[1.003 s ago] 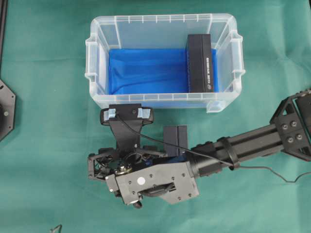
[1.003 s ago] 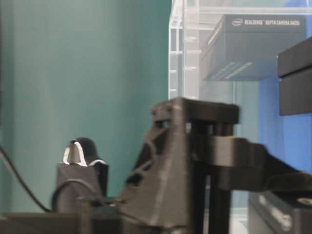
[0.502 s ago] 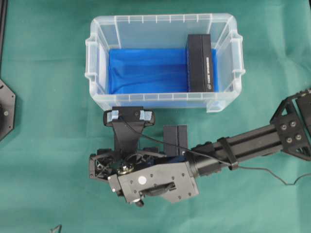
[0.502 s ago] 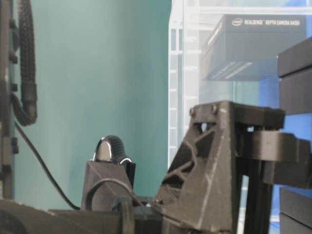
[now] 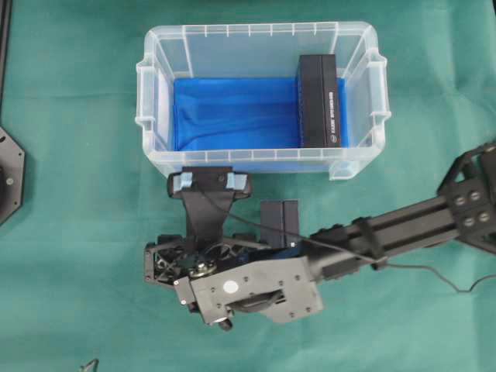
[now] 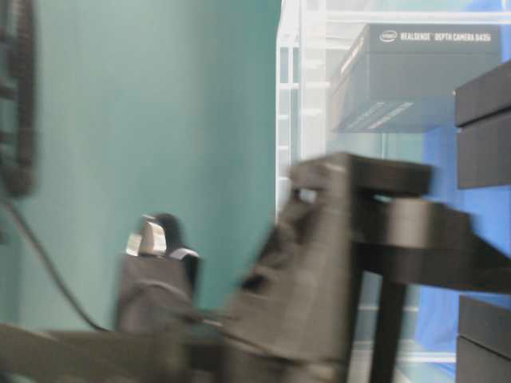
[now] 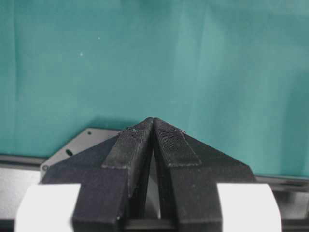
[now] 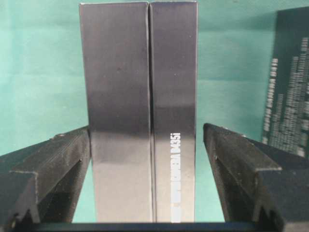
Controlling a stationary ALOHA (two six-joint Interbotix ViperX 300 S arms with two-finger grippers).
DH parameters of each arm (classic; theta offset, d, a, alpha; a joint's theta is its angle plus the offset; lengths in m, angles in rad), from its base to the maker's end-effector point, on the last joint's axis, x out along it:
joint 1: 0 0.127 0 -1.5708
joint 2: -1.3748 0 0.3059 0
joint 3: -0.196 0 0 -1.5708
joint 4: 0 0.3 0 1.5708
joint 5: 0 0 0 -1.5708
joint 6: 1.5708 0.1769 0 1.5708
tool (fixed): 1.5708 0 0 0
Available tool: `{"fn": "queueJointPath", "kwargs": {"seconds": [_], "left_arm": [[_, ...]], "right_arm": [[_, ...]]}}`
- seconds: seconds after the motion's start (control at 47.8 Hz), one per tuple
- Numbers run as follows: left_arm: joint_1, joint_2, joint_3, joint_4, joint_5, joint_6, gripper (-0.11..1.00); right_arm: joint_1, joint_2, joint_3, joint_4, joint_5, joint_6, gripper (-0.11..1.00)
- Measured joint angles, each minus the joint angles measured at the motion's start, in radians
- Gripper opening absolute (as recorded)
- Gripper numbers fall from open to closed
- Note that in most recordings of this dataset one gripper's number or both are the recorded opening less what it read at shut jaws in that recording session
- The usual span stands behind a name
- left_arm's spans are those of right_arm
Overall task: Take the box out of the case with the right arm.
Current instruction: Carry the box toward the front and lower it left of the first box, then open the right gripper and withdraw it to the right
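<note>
A black box (image 8: pixel 142 111) stands upright on the green cloth (image 5: pixel 70 232) just outside the case (image 5: pixel 155 85), between the spread jaws of the right gripper (image 8: pixel 145 169), which no longer pinch it. It looks set down deliberately, I think. A second box (image 5: pixel 319 101) lies inside. The left gripper (image 7: pixel 152 145) is pressed closed.

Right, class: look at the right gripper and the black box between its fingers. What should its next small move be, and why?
Probably lift the right gripper straight up, clear of the black box. Its jaws stand open, with a visible gap on one side. The box stands on the green cloth outside the case, so it seems delivered.
</note>
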Motion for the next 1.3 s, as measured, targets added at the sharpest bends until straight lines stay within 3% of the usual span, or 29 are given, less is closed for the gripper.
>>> {"fn": "queueJointPath", "kwargs": {"seconds": [0.418, 0.773, 1.066, 1.296], "left_arm": [[0.0, -0.002, 0.008, 0.0, 0.0, 0.0, 0.0], [0.0, 0.0, 0.009, 0.0, 0.0, -0.002, 0.0], [0.0, 0.005, 0.011, 0.0, 0.002, -0.003, 0.0], [0.0, 0.023, 0.012, 0.0, -0.002, -0.003, 0.0]], "right_arm": [[-0.008, -0.1, 0.0, -0.02, 0.037, -0.02, 0.88], [-0.011, -0.112, 0.026, 0.009, 0.087, -0.117, 0.88], [0.005, -0.285, 0.244, 0.017, 0.094, -0.143, 0.88], [0.046, -0.495, 0.505, 0.018, 0.071, -0.084, 0.88]]}}
